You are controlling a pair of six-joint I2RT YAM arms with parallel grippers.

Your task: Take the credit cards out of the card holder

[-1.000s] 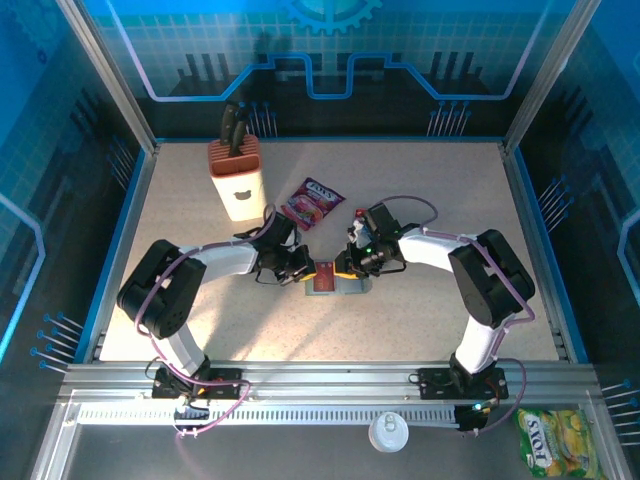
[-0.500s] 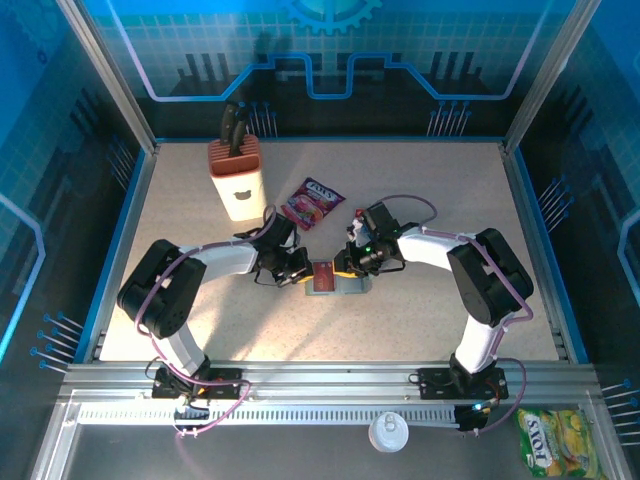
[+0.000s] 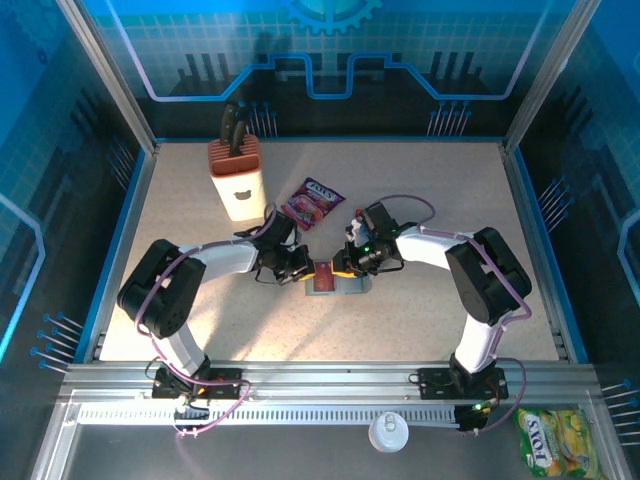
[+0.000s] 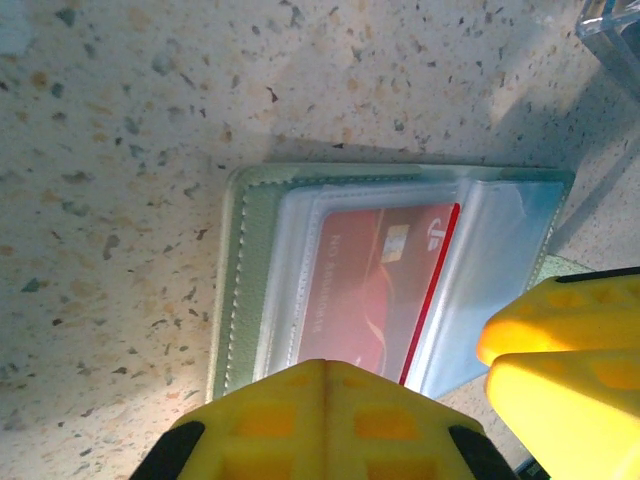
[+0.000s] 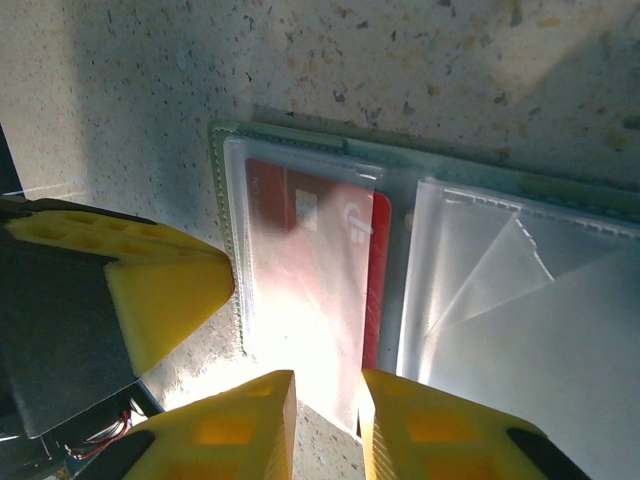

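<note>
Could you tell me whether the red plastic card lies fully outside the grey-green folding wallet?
No, the red plastic card sits under the clear sleeve of the grey-green folding wallet.

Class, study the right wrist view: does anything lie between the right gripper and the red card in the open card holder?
Yes. A clear sleeve of the card holder covers most of the red card; just a strip along one long edge is bare. The right gripper, jaws slightly apart, sits at the sleeve's near edge.
</note>
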